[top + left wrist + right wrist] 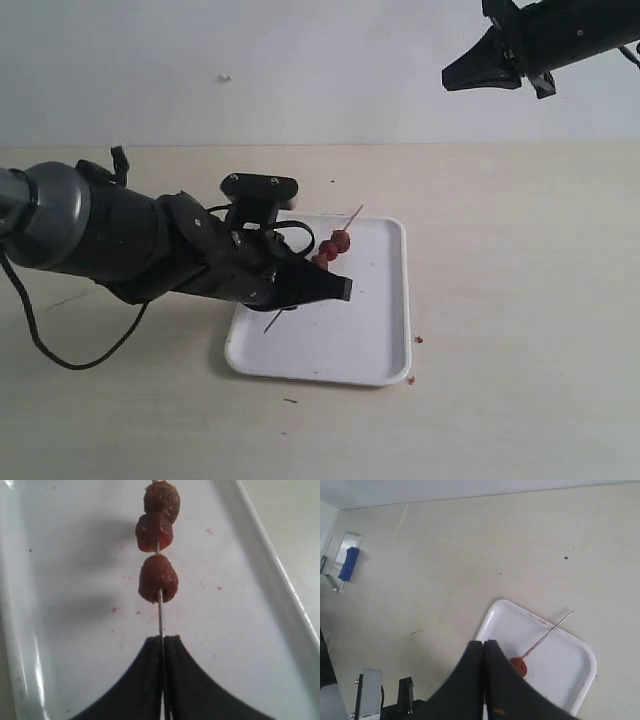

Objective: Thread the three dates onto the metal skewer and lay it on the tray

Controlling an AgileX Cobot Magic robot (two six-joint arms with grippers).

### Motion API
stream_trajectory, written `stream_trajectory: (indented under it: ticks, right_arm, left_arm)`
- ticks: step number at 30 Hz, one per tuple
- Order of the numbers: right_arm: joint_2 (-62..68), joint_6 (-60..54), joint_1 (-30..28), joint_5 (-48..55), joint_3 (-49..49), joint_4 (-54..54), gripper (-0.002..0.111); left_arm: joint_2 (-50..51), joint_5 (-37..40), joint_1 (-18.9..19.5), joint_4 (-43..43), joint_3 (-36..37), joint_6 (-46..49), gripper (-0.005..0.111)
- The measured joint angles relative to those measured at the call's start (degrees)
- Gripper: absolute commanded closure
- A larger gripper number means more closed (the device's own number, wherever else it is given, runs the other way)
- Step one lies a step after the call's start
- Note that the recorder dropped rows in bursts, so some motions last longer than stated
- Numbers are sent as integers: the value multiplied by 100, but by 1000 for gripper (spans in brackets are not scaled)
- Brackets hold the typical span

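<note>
Dark red-brown on thin grey: carrying the three dates [158,577] threaded in a row along the metal skewer [160,616], the one nearest the jaws sitting a little apart from the other two. Pinching the rod near its back end with the left gripper [163,639], jaws pressed narrow on the metal, nothing else between them. Holding all this over the tray [75,580], with the far tip appearing to reach past the tray's far rim in the exterior view. Casting a soft shadow on the white floor beside the dates, so probably hovering just above it and not lying flat; not possible to tell for sure. Holding the right gripper [450,79] high and well apart from the tray, jaws closed together and gripping nothing.

Judging the threading as finished and working now on the last step, the laying down. Needing next: lowering the rod until the dates and the metal are resting on the tray floor, then widening the left jaws gently and drawing back along the line of the rod, without dragging or rolling it. Watching the overhanging tip, possibly tipping over the rim.
</note>
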Motion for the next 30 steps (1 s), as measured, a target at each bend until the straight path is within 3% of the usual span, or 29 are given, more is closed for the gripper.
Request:
stream_trajectory:
  ticks: [2, 4, 11, 13, 15, 18, 19, 25, 30]
  right_arm:
    - [0, 10, 0, 0, 0, 0, 108]
    - [0, 10, 0, 0, 0, 10, 108]
    - [0, 22, 0, 0, 0, 10, 108]
    - [-13, 22, 0, 0, 0, 10, 108]
    - [-75, 22, 0, 0, 0, -45, 108]
    - [-300, -56, 63, -12, 0, -551, 108]
    - [-396, -56, 123, -30, 0, -775, 108]
    - [-1240, 544, 725, -290, 0, -2453, 108]
    - [-2195, 1155, 1480, -1309, 709, -3028, 108]
  left_arm:
    - [0, 155, 0, 52, 4, 36, 59]
    - [0, 321, 0, 79, 4, 47, 47]
    - [-18, 492, 0, 91, 4, 47, 45]
    - [-75, 450, 0, 119, 13, 47, 50]
    - [-236, 326, 0, 192, 13, 59, 63]
    - [-618, 98, 0, 374, 93, 82, 91]
    - [-746, 55, 0, 403, 149, 115, 105]
    - [-1738, -403, 0, 540, 884, 610, 107]
    - [-2759, -1445, 0, 538, 2033, 688, 107]
